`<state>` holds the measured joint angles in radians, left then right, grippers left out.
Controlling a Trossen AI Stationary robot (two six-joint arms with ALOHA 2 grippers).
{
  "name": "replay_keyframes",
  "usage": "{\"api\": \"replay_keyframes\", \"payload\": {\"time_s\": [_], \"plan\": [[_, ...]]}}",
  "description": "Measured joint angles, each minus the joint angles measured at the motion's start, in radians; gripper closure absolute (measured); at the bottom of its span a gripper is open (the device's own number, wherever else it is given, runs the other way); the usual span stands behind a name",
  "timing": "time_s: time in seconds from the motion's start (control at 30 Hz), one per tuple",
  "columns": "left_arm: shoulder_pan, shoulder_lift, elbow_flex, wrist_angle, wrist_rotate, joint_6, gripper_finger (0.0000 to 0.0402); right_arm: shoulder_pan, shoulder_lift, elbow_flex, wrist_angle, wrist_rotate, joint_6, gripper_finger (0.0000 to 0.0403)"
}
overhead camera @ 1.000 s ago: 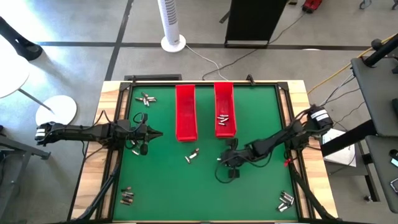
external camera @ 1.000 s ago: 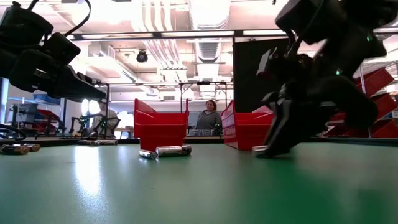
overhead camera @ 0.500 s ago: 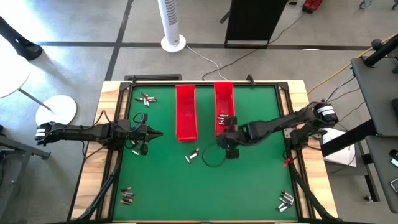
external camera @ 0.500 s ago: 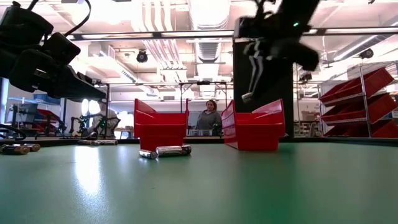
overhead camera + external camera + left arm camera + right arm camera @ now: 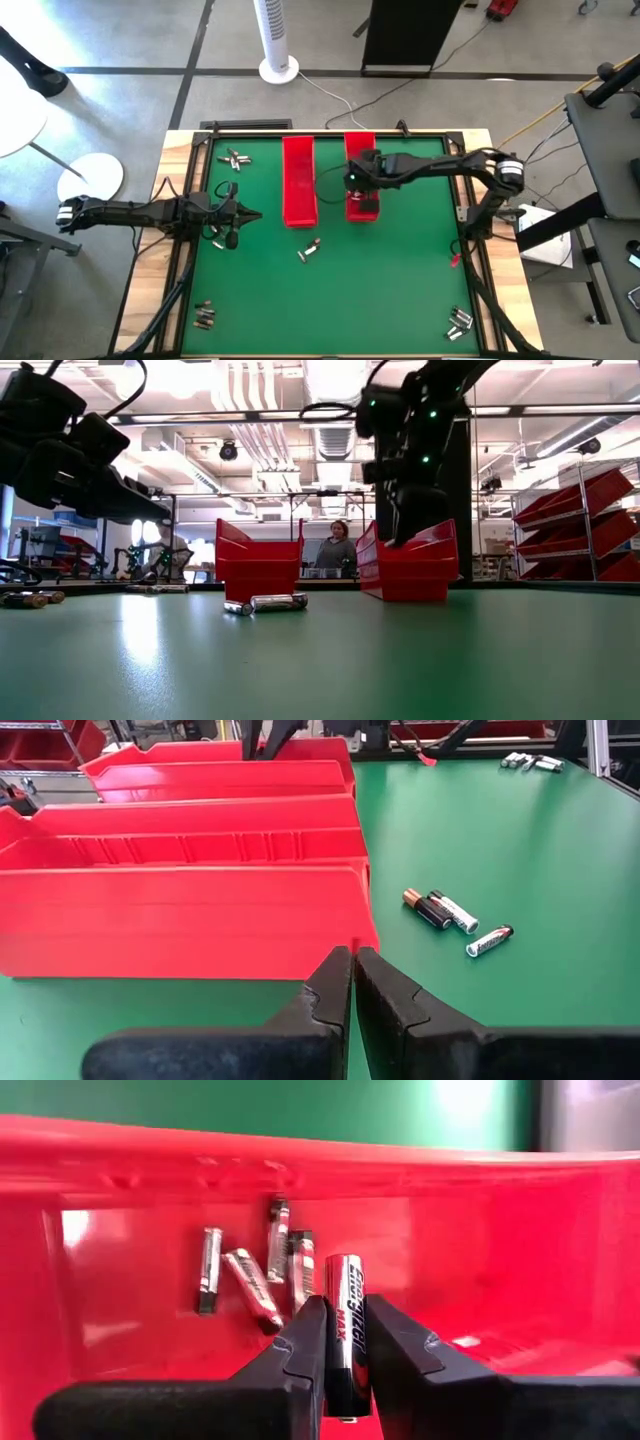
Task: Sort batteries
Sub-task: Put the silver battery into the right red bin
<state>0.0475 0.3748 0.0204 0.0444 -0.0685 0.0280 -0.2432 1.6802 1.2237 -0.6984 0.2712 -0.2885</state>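
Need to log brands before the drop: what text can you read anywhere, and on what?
"Energizer MAX": silver cylindrical battery pinched in the right gripper over the long red plastic tray.
Four small batteries lying in that tray: print blurred.
Three loose batteries on the green mat: labels too small to read.

Overhead, table-level, perhaps two wrist-close views
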Motion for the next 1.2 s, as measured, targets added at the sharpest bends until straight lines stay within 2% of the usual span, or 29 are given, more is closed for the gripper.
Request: {"api": "replay_keyframes", "payload": {"time_s": [0.07,0.27,0.53,0.8,1.2], "plan": [[0.000,0.002,0.000,0.000,0.000,0.000,0.0402,-0.017,0.037,0.032,-0.011,-0.038,-0.011,0.0355],[0.000,0.002,0.000,0.000,0.000,0.000,0.0402,-0.065,0.132,0.111,-0.106,-0.040,-0.028,0.0354],[0.000,0.004,0.000,0.000,0.000,0.000,0.0402,-0.099,0.213,0.142,-0.108,-0.047,-0.085,0.0354],[0.000,0.006,0.000,0.000,0.000,0.000,0.0402,-0.123,0.259,0.146,-0.091,-0.052,-0.105,0.0353],[0.000,0.005,0.000,0.000,0.000,0.000,0.0402,-0.124,0.264,0.144,-0.068,-0.087,-0.116,0.0350]]}}
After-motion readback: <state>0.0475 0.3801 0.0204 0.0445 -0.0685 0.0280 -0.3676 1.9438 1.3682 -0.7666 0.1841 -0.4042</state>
